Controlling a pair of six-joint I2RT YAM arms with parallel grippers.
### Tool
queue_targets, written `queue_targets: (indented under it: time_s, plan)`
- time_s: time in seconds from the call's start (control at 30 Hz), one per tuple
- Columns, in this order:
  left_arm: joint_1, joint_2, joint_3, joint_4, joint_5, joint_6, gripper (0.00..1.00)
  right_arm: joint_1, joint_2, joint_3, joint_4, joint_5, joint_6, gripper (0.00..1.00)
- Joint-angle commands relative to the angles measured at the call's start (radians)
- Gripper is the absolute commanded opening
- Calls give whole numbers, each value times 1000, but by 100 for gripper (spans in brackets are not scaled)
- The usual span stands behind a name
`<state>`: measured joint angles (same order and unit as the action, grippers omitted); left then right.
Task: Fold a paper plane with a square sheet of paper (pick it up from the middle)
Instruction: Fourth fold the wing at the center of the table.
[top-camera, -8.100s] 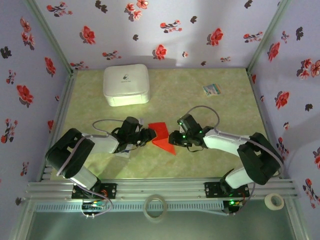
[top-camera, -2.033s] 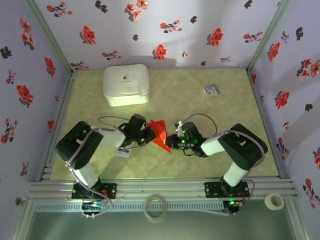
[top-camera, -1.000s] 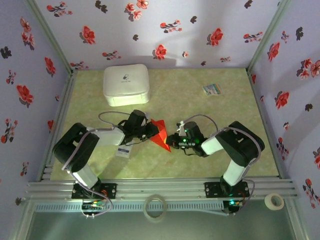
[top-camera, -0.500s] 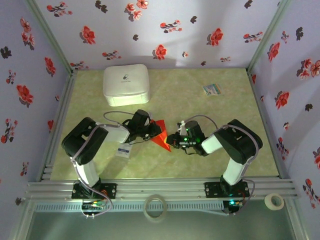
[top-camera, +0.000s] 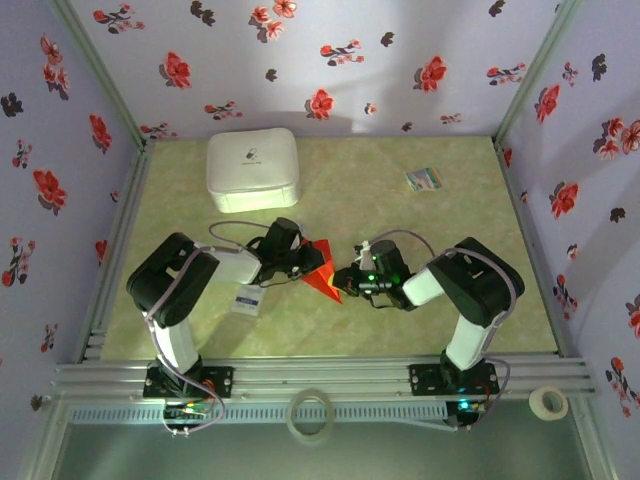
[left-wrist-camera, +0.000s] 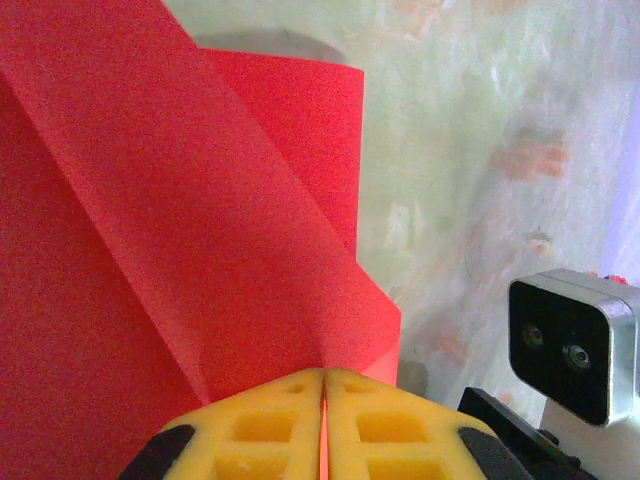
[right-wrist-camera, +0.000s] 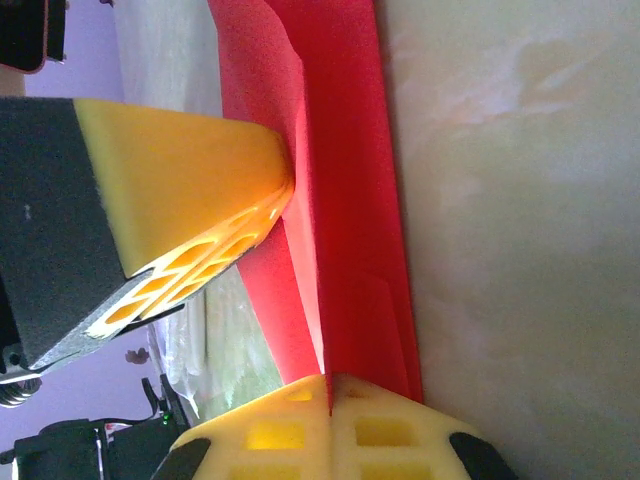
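Note:
The square sheet of paper is bright red and folded into a pointed paper-plane shape. It is held between both arms just above the middle of the table. My left gripper is shut on its left edge; in the left wrist view the yellow fingertips pinch a red fold with no gap. My right gripper is shut on the right side. In the right wrist view, the centre crease runs straight into the closed right gripper. The left gripper's yellow finger presses on the paper from the side.
A white box stands at the back left. A small multicoloured card lies at the back right. A small white packet lies under the left arm. Tape rolls rest by the front rail. Floral walls enclose three sides.
My left gripper has edged slightly right, toward the right gripper, pushing the red paper into a tighter, narrower shape. The right gripper has moved slightly left, turned and closed.

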<state>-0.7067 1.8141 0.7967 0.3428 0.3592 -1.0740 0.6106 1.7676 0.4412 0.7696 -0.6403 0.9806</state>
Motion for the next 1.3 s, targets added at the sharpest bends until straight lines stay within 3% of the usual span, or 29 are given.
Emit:
queue_targets:
  time_s: [0.0, 0.7, 0.93, 1.27]
  plan:
    - [7, 28, 26, -21, -13, 0, 9, 9, 43, 14, -104, 35, -8, 6]
    - [20, 68, 43, -85, -26, 16, 8, 2, 45, 13, -123, 44, -5, 7]
    - [19, 68, 25, -93, -46, 14, 6, 2, 32, 16, -138, 26, -2, 12]
    - [23, 71, 11, -78, -45, 8, 6, 29, -110, 53, -411, 62, -115, 25]
